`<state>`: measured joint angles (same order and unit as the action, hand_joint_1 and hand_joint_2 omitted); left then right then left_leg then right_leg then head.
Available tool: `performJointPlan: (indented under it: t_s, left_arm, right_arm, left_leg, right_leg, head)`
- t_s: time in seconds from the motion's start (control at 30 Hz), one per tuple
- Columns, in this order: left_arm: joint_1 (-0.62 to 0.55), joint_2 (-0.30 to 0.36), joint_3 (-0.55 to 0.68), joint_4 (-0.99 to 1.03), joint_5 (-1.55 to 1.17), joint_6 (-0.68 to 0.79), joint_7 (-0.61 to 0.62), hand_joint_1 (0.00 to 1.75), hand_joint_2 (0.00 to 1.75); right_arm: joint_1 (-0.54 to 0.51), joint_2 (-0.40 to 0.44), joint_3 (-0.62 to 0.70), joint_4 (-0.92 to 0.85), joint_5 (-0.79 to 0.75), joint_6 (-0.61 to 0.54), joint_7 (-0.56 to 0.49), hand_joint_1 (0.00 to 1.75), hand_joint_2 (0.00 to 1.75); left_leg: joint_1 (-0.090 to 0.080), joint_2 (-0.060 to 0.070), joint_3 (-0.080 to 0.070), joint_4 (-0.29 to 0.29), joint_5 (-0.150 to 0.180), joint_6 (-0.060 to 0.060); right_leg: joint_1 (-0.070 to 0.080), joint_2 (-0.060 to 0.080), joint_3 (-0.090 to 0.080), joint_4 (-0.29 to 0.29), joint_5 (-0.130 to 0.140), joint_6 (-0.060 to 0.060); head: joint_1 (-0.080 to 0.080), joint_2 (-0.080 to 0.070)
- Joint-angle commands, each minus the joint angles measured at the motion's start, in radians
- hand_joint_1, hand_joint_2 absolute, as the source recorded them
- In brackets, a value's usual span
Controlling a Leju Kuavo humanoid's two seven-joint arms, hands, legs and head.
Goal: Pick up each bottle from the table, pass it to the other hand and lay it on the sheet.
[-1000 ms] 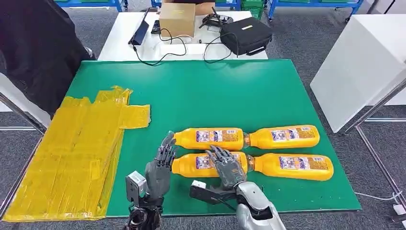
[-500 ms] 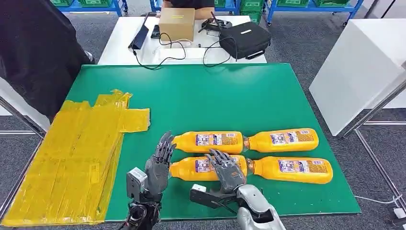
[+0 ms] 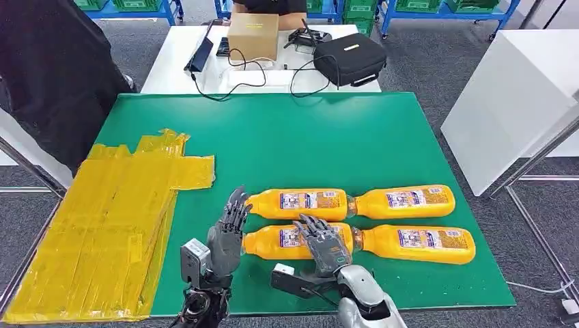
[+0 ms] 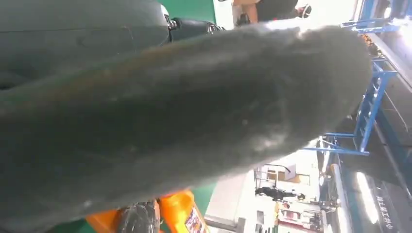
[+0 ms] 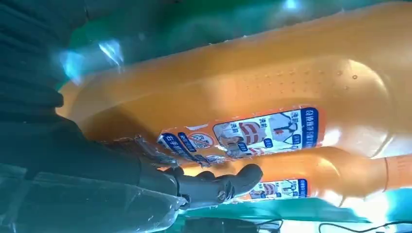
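Observation:
Four orange bottles lie in two rows on the green table [image 3: 307,130]. In the head view my right hand [image 3: 324,242] rests with spread fingers on top of the near-left bottle [image 3: 270,241], which still lies flat. The right wrist view shows that bottle [image 5: 243,87] close up, with my dark fingers [image 5: 218,187] stretched alongside it. My left hand [image 3: 229,229] stands upright, fingers extended and holding nothing, just beside the neck of the same bottle. The far-left bottle [image 3: 300,203], far-right bottle [image 3: 406,199] and near-right bottle [image 3: 420,242] lie untouched. The yellow sheet [image 3: 102,225] covers the table's left side.
A person in dark clothing [image 3: 48,68] stands at the table's far left corner. Behind the green table a white table carries a cardboard box [image 3: 252,31], a black bag [image 3: 349,55] and cables. A white block [image 3: 512,89] stands to the right.
The whole picture has slid down a little, so the camera moved. Both hands and the bottles keep their places relative to each other.

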<state>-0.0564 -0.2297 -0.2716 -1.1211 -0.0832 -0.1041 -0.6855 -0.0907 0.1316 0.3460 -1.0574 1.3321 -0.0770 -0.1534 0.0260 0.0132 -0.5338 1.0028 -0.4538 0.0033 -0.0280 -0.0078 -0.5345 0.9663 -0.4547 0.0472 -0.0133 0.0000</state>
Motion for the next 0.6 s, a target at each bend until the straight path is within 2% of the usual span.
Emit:
performJointPlan:
  t_s: [0.03, 0.1, 0.13, 0.2, 0.23, 0.27, 0.3, 0.4, 0.43, 0.47, 0.5, 0.53, 0.57, 0.6]
  left_arm:
    - [0.005, 0.03, -0.04, 0.047, -0.008, 0.016, -0.013, 0.0, 0.0]
    - [-0.009, 0.026, -0.032, 0.055, -0.034, 0.066, -0.013, 0.0, 0.0]
    - [-0.013, 0.028, -0.027, 0.055, -0.03, 0.062, -0.013, 0.0, 0.0]
    - [-0.013, 0.028, -0.027, 0.055, -0.03, 0.062, -0.013, 0.0, 0.0]
    - [-0.013, 0.033, -0.013, 0.037, -0.024, 0.052, -0.013, 0.0, 0.0]
    - [-0.011, 0.035, 0.002, 0.025, -0.025, 0.05, -0.013, 0.0, 0.0]
    - [-0.01, 0.037, 0.016, 0.017, -0.024, 0.042, -0.013, 0.0, 0.0]
    - [-0.001, 0.04, 0.042, 0.002, -0.031, 0.03, -0.013, 0.0, 0.0]
    - [0.002, 0.041, 0.043, 0.0, -0.032, 0.029, -0.013, 0.0, 0.0]
    - [0.002, 0.041, 0.043, 0.0, -0.032, 0.029, -0.013, 0.0, 0.0]
    - [0.01, 0.039, 0.043, -0.004, -0.035, 0.029, -0.013, 0.0, 0.0]
    - [0.01, 0.038, 0.044, -0.006, -0.038, 0.029, -0.013, 0.0, 0.0]
    - [0.01, 0.036, 0.043, -0.006, -0.037, 0.028, -0.013, 0.0, 0.0]
    - [0.01, 0.034, 0.042, -0.005, -0.039, 0.03, -0.013, 0.0, 0.0]
  right_arm:
    - [0.241, -0.107, -0.041, 0.057, -0.036, 0.098, 0.057, 0.0, 1.75]
    - [0.237, -0.107, -0.048, 0.079, -0.058, 0.115, 0.061, 0.0, 1.75]
    - [0.236, -0.107, -0.05, 0.088, -0.063, 0.119, 0.061, 0.0, 1.75]
    - [0.236, -0.107, -0.05, 0.088, -0.063, 0.119, 0.061, 0.0, 1.75]
    - [0.233, -0.106, -0.052, 0.112, -0.07, 0.126, 0.059, 1.59, 1.75]
    - [0.232, -0.103, -0.057, 0.137, -0.084, 0.137, 0.058, 1.75, 1.75]
    - [0.229, -0.1, -0.061, 0.162, -0.091, 0.143, 0.059, 1.75, 1.75]
    - [0.215, -0.092, -0.068, 0.228, -0.103, 0.14, 0.055, 1.75, 1.75]
    - [0.213, -0.091, -0.07, 0.236, -0.106, 0.137, 0.052, 1.75, 1.75]
    - [0.213, -0.091, -0.07, 0.236, -0.106, 0.137, 0.052, 1.75, 1.75]
    - [0.199, -0.09, -0.074, 0.27, -0.109, 0.136, 0.051, 1.75, 1.75]
    - [0.186, -0.087, -0.077, 0.304, -0.111, 0.122, 0.043, 1.75, 1.75]
    - [0.184, -0.086, -0.077, 0.31, -0.111, 0.123, 0.043, 1.75, 1.75]
    - [0.179, -0.085, -0.078, 0.324, -0.112, 0.124, 0.043, 1.75, 1.75]
  left_leg:
    - [0.001, -0.014, -0.019, 0.003, 0.007, 0.002]
    - [0.0, -0.011, -0.01, 0.002, 0.006, 0.004]
    - [0.0, -0.014, -0.016, 0.003, 0.008, 0.005]
    - [-0.001, -0.012, -0.011, 0.003, 0.006, 0.005]
    - [-0.001, -0.012, -0.01, 0.002, 0.006, 0.005]
    - [-0.001, -0.014, -0.015, 0.002, 0.008, 0.005]
    - [-0.001, -0.016, -0.021, 0.002, 0.01, 0.006]
    - [0.0, -0.011, -0.007, 0.005, 0.003, 0.007]
    - [0.0, -0.014, -0.017, 0.007, 0.006, 0.008]
    - [0.0, -0.014, -0.021, 0.009, 0.004, 0.006]
    - [0.0, -0.012, -0.012, 0.006, 0.002, 0.006]
    - [-0.001, -0.015, -0.021, 0.007, 0.005, 0.006]
    - [-0.001, -0.015, -0.023, 0.008, 0.006, 0.006]
    - [0.0, -0.011, -0.009, 0.007, 0.002, 0.006]
  right_leg:
    - [0.001, -0.013, -0.013, 0.001, 0.004, -0.003]
    - [0.0, -0.01, -0.005, 0.0, 0.002, -0.002]
    - [0.0, -0.013, -0.01, 0.0, 0.004, -0.003]
    - [0.0, -0.011, -0.004, -0.002, 0.003, -0.002]
    - [-0.001, -0.011, -0.003, -0.002, 0.003, -0.002]
    - [0.0, -0.013, -0.007, -0.003, 0.004, -0.003]
    - [0.0, -0.015, -0.012, -0.004, 0.006, -0.004]
    - [0.0, -0.01, 0.001, -0.003, 0.0, 0.001]
    - [0.0, -0.013, -0.008, -0.001, 0.003, 0.0]
    - [0.0, -0.013, -0.011, 0.0, 0.003, 0.0]
    - [0.0, -0.011, -0.002, -0.003, 0.002, 0.001]
    - [0.0, -0.014, -0.009, -0.002, 0.004, 0.0]
    - [0.0, -0.014, -0.012, -0.001, 0.004, 0.0]
    - [0.0, -0.01, 0.0, -0.003, 0.001, 0.0]
  head:
    - [0.001, 0.0]
    - [0.0, 0.0]
    - [0.0, 0.0]
    - [0.0, 0.0]
    - [0.0, 0.0]
    - [0.0, 0.0]
    - [0.0, 0.0]
    - [0.0, 0.0]
    - [0.001, 0.0]
    - [0.0, 0.0]
    - [0.0, 0.0]
    - [0.001, 0.0]
    - [0.0, 0.0]
    - [0.001, 0.0]
